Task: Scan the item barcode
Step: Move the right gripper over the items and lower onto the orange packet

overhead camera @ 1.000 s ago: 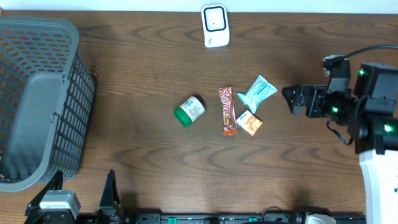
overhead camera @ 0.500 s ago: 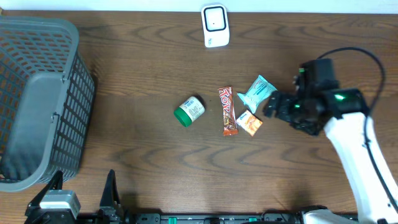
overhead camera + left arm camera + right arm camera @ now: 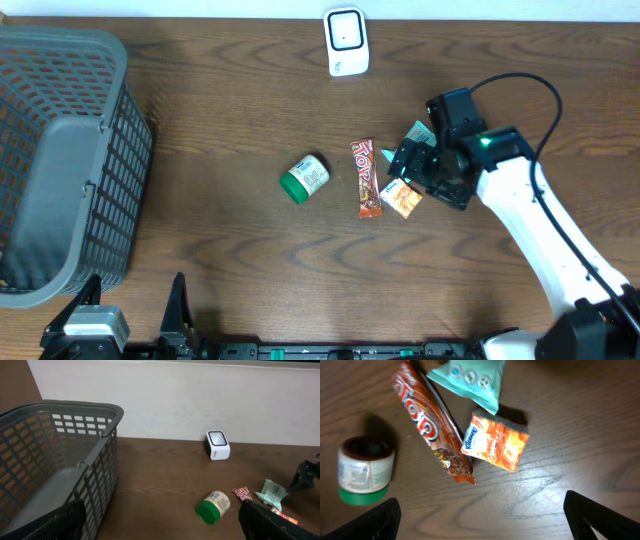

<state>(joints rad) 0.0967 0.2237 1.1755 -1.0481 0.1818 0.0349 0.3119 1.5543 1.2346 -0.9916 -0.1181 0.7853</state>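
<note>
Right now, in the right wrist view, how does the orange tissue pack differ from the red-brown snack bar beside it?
The snack bar is long and narrow; the tissue pack is short and nearly square. The snack bar is red-brown with large pale lettering; the tissue pack is orange with a white corner. Both lie flat on the wooden table, close side by side.
</note>
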